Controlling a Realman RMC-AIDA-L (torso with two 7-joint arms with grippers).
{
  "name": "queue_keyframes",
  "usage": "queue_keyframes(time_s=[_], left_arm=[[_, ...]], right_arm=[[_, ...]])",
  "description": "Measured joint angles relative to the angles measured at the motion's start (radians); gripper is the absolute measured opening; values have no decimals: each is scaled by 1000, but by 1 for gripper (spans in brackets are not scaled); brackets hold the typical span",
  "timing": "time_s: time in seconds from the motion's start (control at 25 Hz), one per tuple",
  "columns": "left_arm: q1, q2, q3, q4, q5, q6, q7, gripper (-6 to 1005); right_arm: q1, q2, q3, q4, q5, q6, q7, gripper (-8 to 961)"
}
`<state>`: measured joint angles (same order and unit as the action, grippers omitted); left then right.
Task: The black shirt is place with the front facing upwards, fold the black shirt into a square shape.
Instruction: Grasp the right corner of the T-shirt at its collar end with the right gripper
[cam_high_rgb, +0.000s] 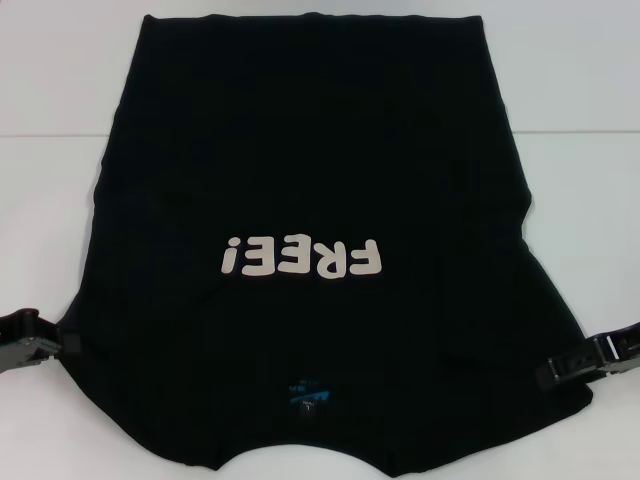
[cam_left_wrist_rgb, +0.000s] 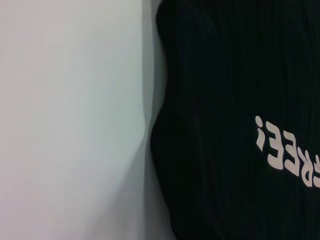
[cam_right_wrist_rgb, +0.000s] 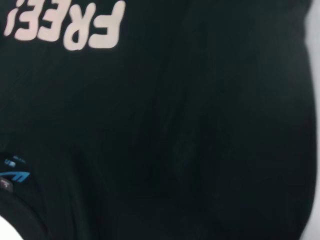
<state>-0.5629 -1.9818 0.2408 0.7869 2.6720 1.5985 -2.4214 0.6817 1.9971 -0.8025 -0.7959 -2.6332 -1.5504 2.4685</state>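
head view: the soft, matte black shirt (cam_high_rgb: 320, 180) lies flat on the smooth white table (cam_high_rgb: 60, 120), spread between both pincers, "free!" lettering up. left pincer (cam_high_rgb: 62, 345) and right pincer (cam_high_rgb: 556, 372) each touch a sleeve edge; whether they clamp it i cannot tell.

1. The black shirt (cam_high_rgb: 320, 150) was laid flat, front upward, with its collar end nearest the robot.
2. Off-white "FREE!" lettering (cam_high_rgb: 302, 259) was seen upside down across the chest.
3. A small blue neck label (cam_high_rgb: 311, 390) was visible (just inside the collar).
4. Both sleeves were folded inward.
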Motion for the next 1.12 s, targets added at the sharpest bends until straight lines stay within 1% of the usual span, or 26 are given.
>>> queue_keyframes(time_s=[0.4, 0.76, 1.12], left_arm=[[0, 0, 3, 0, -11, -1, 1, 27], [0, 0, 2, 0, -11, -3, 1, 28], [-2, 1, 1, 0, -11, -2, 1, 28]], right_arm=[[12, 1, 0, 18, -4, -1, -11, 881], [3, -9, 6, 18, -5, -13, -11, 881], [14, 2, 1, 18, -5, -13, -13, 867]])
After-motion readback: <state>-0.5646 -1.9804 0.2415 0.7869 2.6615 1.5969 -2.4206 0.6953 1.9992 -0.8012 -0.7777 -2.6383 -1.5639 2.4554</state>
